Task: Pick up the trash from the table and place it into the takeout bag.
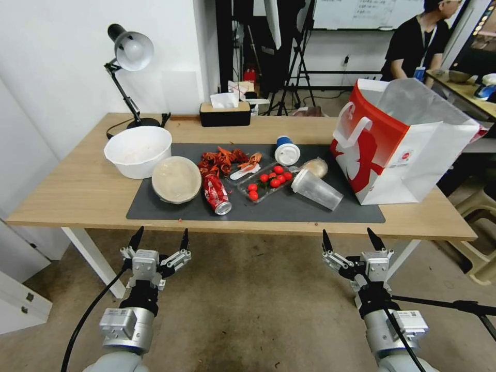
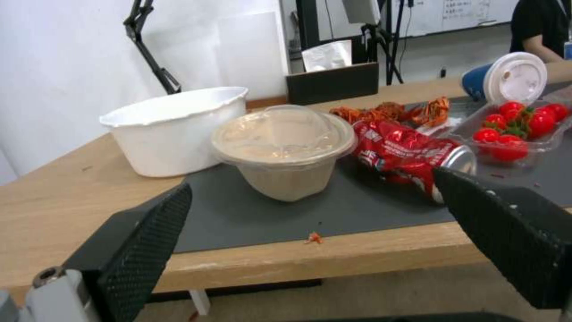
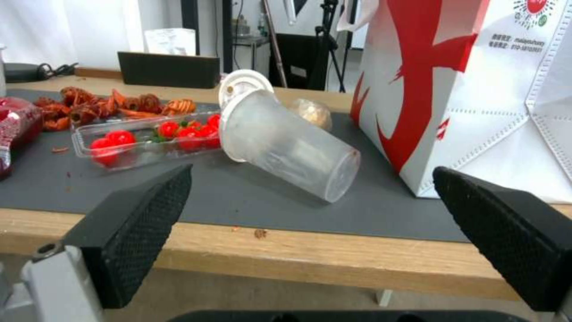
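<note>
**Both arms held in front of the table's near edge, jaws spread**

While the trash lies scattered on the dark grey mat of the table, the left gripper and the right gripper hang in front of the near edge, higher than the tabletop, each with its fingers wide apart and holding nothing.

Trash on the mat, from the robot's left to its right: the round beige bowl, lidded and just beside the large white bowl; the red soda can, dented and on its side, close to the beige bowl; the blue-white lidded cup, farther back; the small beige roundish lump; and the clear plastic cup, tipped on its side just in front of the lump.

Between can and clear cup sits the clear tray of cherry tomatoes, with a heap of red shells behind it.

At the table's right end stands the takeout bag, upright, mouth open, its base partly on the mat, near the clear cup.
</note>
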Robot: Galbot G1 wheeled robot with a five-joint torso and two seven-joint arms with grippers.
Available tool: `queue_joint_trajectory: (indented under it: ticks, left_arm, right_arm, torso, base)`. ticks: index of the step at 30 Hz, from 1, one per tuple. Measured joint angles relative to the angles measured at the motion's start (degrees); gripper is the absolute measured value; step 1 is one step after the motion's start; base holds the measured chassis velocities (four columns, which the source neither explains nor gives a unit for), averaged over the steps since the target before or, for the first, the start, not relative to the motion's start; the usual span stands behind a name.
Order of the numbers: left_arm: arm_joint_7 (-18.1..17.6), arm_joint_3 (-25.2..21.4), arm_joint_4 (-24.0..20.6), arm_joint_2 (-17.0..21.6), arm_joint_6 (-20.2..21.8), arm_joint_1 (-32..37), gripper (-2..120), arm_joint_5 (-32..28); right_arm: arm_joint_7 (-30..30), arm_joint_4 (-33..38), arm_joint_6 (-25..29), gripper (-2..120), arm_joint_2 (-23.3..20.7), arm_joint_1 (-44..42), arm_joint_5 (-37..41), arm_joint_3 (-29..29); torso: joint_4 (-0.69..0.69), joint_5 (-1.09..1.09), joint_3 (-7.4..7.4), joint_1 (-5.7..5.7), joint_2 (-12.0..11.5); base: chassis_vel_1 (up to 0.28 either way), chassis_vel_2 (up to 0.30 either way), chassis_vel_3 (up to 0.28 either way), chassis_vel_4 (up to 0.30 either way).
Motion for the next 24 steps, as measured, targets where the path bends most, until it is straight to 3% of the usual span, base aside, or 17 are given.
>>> queue_joint_trajectory:
  ticks: [24]
  left_arm:
    - [0.00,-0.02,-0.02,0.00,0.05,0.00,100,-0.09]
  right_arm:
    - [-0.03,0.00,-0.04,100,-0.08,0.02,0.11,0.02]
  torso:
    - [0.00,0.00,0.00,-0.01,0.00]
  base:
    - [0.000,0.000,0.000,0.000]
